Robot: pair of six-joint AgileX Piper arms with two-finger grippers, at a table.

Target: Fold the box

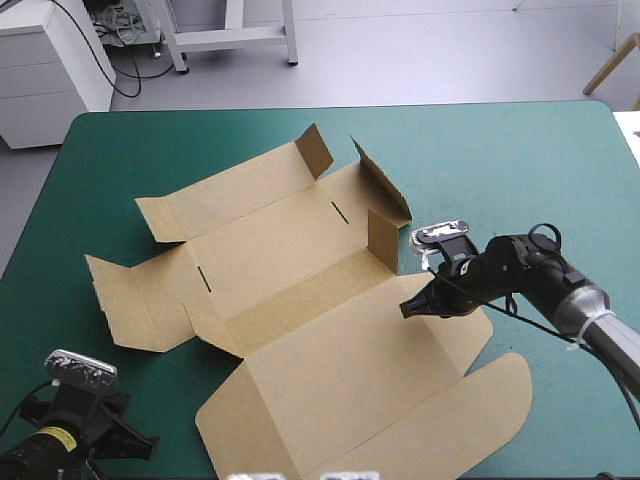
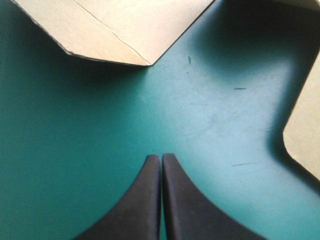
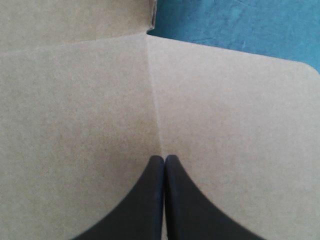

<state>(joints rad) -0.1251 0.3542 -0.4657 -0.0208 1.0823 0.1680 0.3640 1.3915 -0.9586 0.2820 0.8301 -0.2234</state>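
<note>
Your left end effector [image 2: 161, 159]: fingers together, over bare teal-green bench [image 1: 500, 150]. Brown box [image 1: 300, 290]: mid-bench, mostly flat, 3 small flaps raised. Your right end effector [image 1: 405, 308]: fingers together, tip at a crease on the box's near panel.

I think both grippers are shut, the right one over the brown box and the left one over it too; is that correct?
Not quite. The left gripper is shut, but it is over the bare teal-green cover, with edges of the box ahead of it, as the left wrist view shows. The right gripper is indeed shut over the box.
</note>
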